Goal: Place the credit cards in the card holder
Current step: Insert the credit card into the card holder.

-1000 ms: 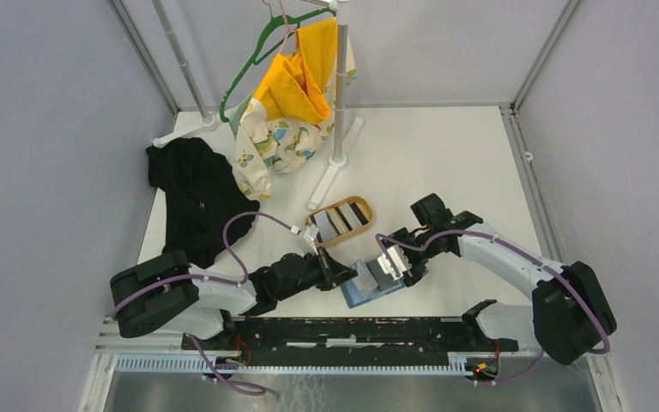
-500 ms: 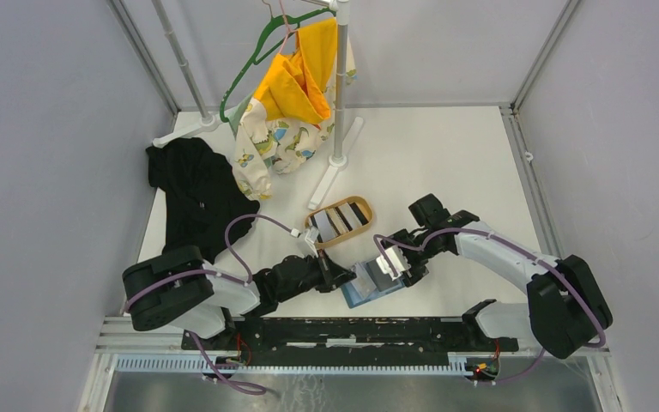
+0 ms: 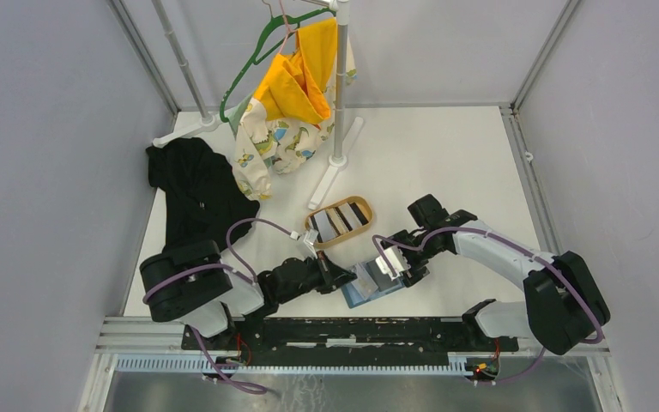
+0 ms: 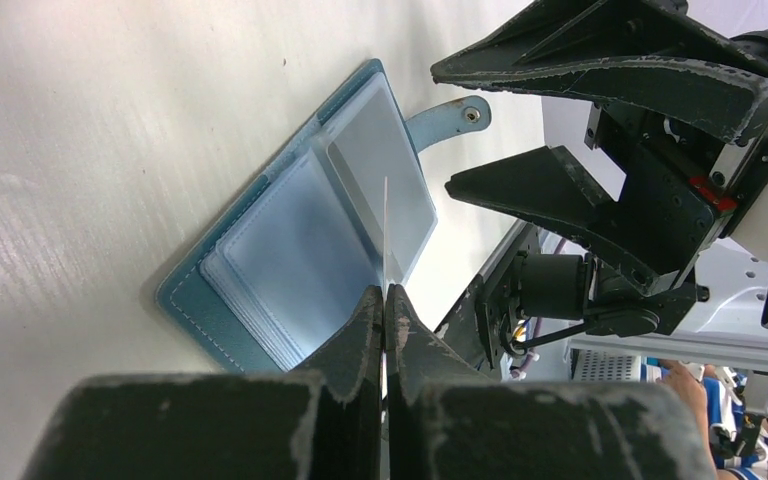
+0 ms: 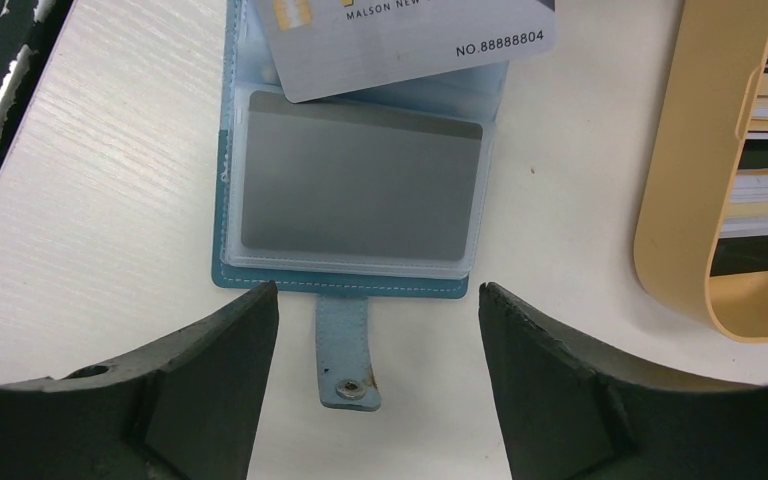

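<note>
At the table's near edge, the card holder [image 5: 348,335] lies open. The left gripper [image 4: 385,300] is clamped on one credit card [image 5: 410,40] above it; the right gripper [image 5: 375,300] hovers, jaws apart. Insertion is in hand: next, align the card's edge with a free pocket.

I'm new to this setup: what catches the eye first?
An open teal card holder lies near the table's front edge, a grey card in its clear pocket. The left gripper pinches a silver card over it; the right gripper hovers open above its snap tab. Behind, a tan tray holds more cards.
</note>
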Robot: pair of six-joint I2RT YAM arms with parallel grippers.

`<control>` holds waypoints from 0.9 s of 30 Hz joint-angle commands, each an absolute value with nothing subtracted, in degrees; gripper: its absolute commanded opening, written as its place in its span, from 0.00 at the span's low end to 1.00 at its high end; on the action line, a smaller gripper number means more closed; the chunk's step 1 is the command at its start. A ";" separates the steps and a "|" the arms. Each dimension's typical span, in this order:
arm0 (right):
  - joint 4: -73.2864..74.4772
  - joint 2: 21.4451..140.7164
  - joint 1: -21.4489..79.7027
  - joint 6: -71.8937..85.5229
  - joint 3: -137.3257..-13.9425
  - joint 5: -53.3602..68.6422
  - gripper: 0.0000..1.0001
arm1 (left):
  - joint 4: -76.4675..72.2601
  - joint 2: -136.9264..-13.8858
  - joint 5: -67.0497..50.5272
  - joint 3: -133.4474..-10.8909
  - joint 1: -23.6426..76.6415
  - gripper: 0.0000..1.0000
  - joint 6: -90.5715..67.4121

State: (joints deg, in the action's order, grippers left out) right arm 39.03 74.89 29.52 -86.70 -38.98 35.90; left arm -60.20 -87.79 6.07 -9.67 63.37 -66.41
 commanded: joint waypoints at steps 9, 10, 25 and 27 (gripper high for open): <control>39.68 75.84 29.48 -87.67 -38.94 35.45 0.79 | -77.95 -97.07 5.47 -7.35 61.42 0.02 -73.57; 39.65 75.93 29.53 -87.67 -38.98 35.27 0.79 | -79.57 -98.06 5.38 -7.12 61.34 0.02 -74.03; 41.38 79.03 29.64 -88.34 -38.85 32.81 0.79 | -86.48 -104.84 3.44 -7.30 61.21 0.02 -76.91; 41.38 79.21 29.72 -88.38 -38.93 32.61 0.79 | -86.93 -105.63 3.34 -7.29 61.28 0.02 -77.39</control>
